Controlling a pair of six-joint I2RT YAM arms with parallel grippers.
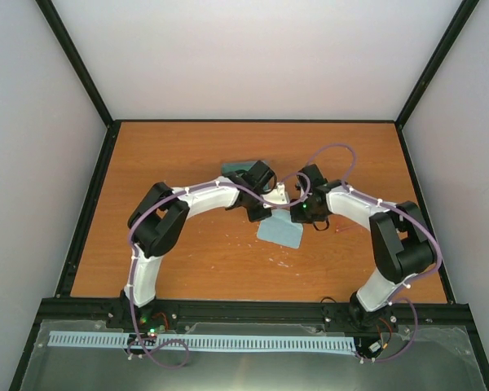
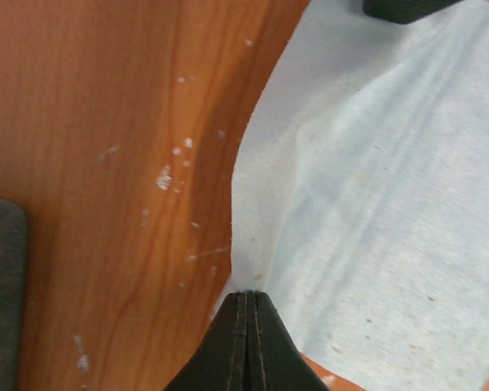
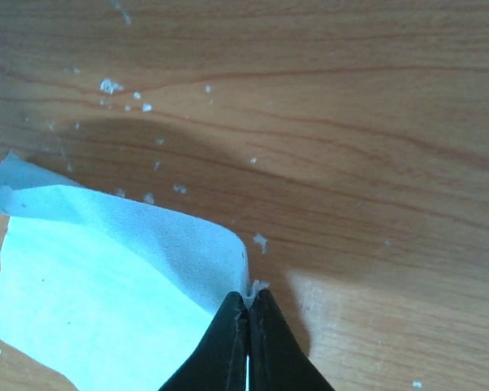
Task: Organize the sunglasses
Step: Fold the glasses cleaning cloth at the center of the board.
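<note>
A pale blue cloth (image 1: 279,232) is held between both grippers at the table's middle. My left gripper (image 2: 246,295) is shut on one edge of the cloth (image 2: 375,204). My right gripper (image 3: 248,295) is shut on a corner of the cloth (image 3: 106,285). In the top view the left gripper (image 1: 269,215) and the right gripper (image 1: 297,217) are close together over the cloth. A faint reddish shape (image 1: 339,229) lies on the wood just right of the right gripper; it may be the sunglasses, too faint to tell. They do not show in either wrist view.
The blue-grey case (image 1: 240,167) lies behind the left wrist, partly hidden by it; its edge shows in the left wrist view (image 2: 0,301). The orange wood table (image 1: 187,261) is bounded by black frame rails. White specks dot the wood.
</note>
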